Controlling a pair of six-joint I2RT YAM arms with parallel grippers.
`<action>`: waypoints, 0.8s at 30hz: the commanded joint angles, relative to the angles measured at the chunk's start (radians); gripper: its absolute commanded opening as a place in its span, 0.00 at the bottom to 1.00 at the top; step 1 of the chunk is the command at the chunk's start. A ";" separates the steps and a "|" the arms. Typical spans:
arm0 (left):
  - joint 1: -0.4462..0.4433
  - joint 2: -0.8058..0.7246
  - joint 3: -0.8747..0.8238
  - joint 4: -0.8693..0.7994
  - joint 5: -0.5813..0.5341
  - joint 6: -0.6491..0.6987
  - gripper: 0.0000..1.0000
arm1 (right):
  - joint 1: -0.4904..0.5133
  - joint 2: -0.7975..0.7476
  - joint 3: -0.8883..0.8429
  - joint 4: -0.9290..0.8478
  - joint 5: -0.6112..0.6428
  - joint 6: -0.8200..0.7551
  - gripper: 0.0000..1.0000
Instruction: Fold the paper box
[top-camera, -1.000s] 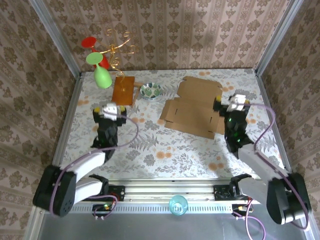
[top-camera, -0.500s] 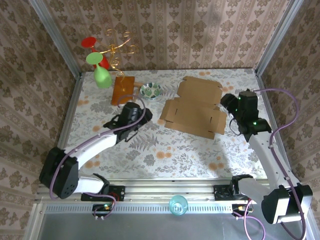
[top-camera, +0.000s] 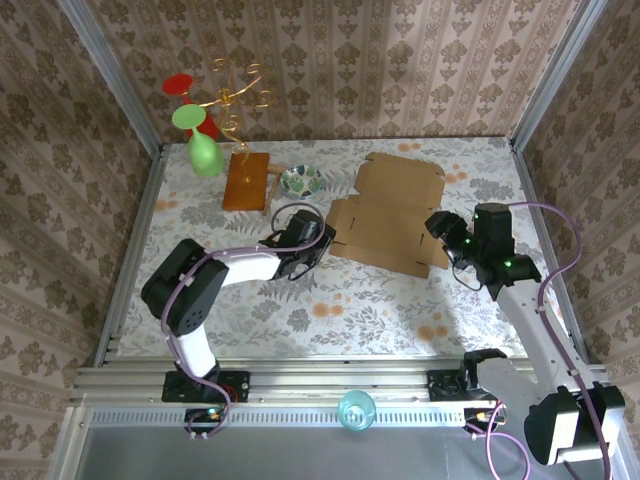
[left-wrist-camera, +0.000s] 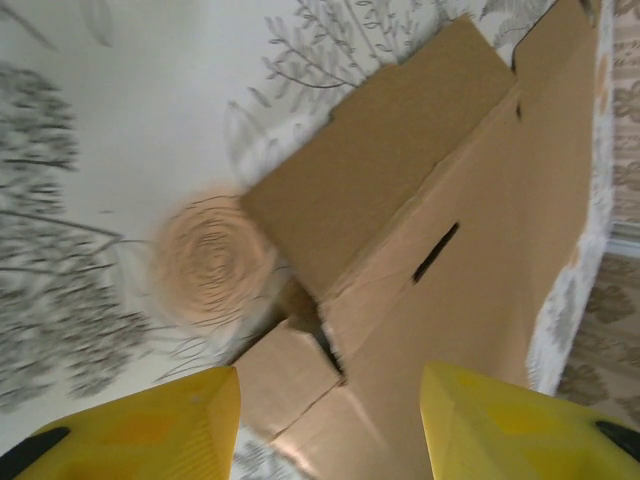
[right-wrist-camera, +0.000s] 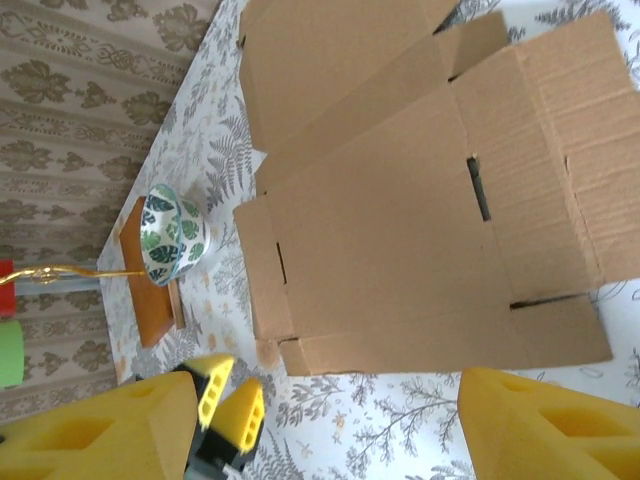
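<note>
Flanking the unfolded paper box (top-camera: 388, 225) at centre frame, left gripper (top-camera: 325, 237) and right gripper (top-camera: 438, 226) stand jaws apart, empty. Approach step, by judgement; next calls for gripping and raising its edges.

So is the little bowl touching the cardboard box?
Apart. In the top view, a strip of flowery tablecloth shows between the bowl and the box. The right wrist view shows the same gap.
</note>
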 joint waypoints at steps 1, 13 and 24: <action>0.005 0.041 0.036 0.093 0.009 -0.106 0.51 | 0.006 -0.032 -0.023 -0.007 -0.061 0.043 0.71; 0.018 0.149 0.085 0.106 -0.029 -0.175 0.46 | 0.006 -0.036 -0.057 0.005 -0.097 0.067 0.71; 0.035 0.225 0.089 0.261 -0.052 -0.183 0.17 | 0.010 -0.057 -0.168 0.070 -0.132 0.176 0.71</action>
